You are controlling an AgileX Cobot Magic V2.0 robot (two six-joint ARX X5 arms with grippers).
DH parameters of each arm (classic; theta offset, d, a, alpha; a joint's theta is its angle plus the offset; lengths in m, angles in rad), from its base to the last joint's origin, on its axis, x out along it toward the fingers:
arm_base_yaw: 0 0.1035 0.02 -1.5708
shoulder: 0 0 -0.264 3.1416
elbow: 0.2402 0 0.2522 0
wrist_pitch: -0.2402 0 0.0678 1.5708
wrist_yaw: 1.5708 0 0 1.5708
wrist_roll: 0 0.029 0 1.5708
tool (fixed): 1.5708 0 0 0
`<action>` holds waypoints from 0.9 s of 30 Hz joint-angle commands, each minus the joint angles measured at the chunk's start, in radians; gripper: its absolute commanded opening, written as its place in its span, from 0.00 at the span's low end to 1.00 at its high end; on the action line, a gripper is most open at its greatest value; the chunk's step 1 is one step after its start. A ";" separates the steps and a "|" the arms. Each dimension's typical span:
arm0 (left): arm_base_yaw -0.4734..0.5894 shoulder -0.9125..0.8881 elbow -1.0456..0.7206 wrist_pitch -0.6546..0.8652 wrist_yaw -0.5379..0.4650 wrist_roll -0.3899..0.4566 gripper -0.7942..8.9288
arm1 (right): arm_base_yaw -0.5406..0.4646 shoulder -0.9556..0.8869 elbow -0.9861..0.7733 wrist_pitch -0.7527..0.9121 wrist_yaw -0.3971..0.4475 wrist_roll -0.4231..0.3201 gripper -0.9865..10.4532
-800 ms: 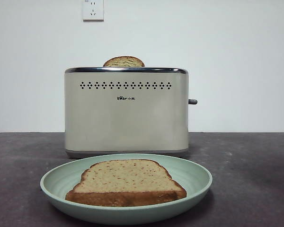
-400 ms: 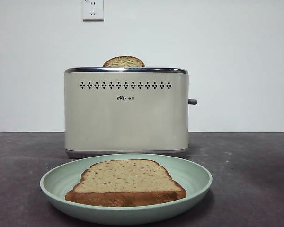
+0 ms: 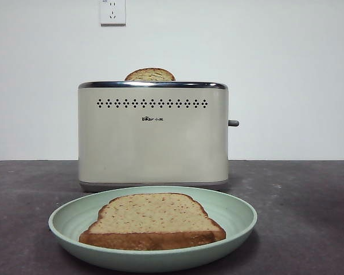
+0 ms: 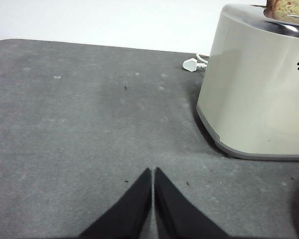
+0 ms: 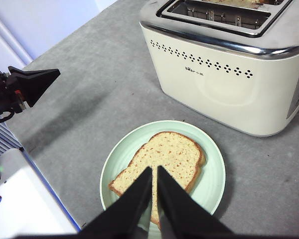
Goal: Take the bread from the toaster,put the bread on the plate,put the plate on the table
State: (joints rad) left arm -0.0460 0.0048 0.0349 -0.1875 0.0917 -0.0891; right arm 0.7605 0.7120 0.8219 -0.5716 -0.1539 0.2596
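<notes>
The bread (image 3: 152, 220) lies flat in the mint-green plate (image 3: 236, 220), which rests on the table (image 3: 304, 200) in front of the cream toaster (image 3: 153, 134). The right wrist view shows the bread (image 5: 164, 159) on the plate (image 5: 214, 174) below my right gripper (image 5: 154, 170), which hangs above it, shut and empty. My left gripper (image 4: 153, 172) is shut and empty over bare table beside the toaster (image 4: 259, 89). It also appears in the right wrist view (image 5: 52, 74), well clear of the plate.
A second slice (image 3: 150, 75) pokes its brown crust out of the toaster's rear slot. The toaster's lever (image 3: 233, 123) sticks out on the right. A white plug and cord (image 4: 192, 64) lie behind the toaster. A wall socket (image 3: 112, 11) is on the white wall.
</notes>
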 commanded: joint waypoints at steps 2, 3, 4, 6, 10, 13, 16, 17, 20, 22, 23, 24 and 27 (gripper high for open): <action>0.002 -0.002 -0.010 -0.022 0.002 -0.003 0.09 | 0.010 0.004 0.011 0.009 0.002 -0.003 0.09; 0.002 -0.002 -0.010 -0.022 0.002 -0.003 0.09 | 0.010 0.004 0.011 0.009 0.002 -0.003 0.09; 0.002 -0.002 -0.010 -0.022 0.002 -0.003 0.09 | 0.010 0.004 0.011 0.009 0.002 -0.003 0.09; 0.002 -0.002 -0.010 -0.022 0.002 -0.003 0.09 | 0.010 0.004 0.011 0.009 0.002 -0.003 0.09; 0.002 -0.002 -0.010 -0.022 0.002 -0.003 0.09 | -0.050 -0.032 0.011 0.017 0.069 -0.082 0.09; 0.002 -0.002 -0.010 -0.023 0.002 -0.003 0.09 | -0.157 -0.051 0.010 0.038 0.069 -0.138 0.09; 0.002 -0.002 -0.010 -0.022 0.002 -0.003 0.09 | -0.296 -0.066 0.007 0.055 0.021 -0.157 0.09; 0.002 -0.002 -0.010 -0.023 0.002 -0.003 0.09 | -0.343 -0.072 0.005 0.055 0.015 -0.160 0.09; 0.002 -0.002 -0.010 -0.022 0.002 -0.003 0.09 | -0.491 -0.104 -0.018 0.077 0.013 -0.162 0.09; 0.002 -0.002 -0.010 -0.022 0.002 -0.003 0.09 | -0.580 -0.138 -0.057 0.124 0.013 -0.164 0.09; 0.002 -0.002 -0.010 -0.022 0.002 -0.003 0.09 | -0.612 -0.156 -0.080 0.152 0.013 -0.164 0.09; 0.002 -0.002 -0.010 -0.022 0.002 -0.003 0.09 | -0.645 -0.182 -0.113 0.188 0.013 -0.167 0.09; 0.002 -0.002 -0.010 -0.022 0.002 -0.003 0.09 | -0.706 -0.268 -0.226 0.311 0.013 -0.170 0.09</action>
State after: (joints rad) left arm -0.0460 0.0048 0.0349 -0.1871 0.0917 -0.0895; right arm 0.0605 0.4587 0.6201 -0.2947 -0.1379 0.1036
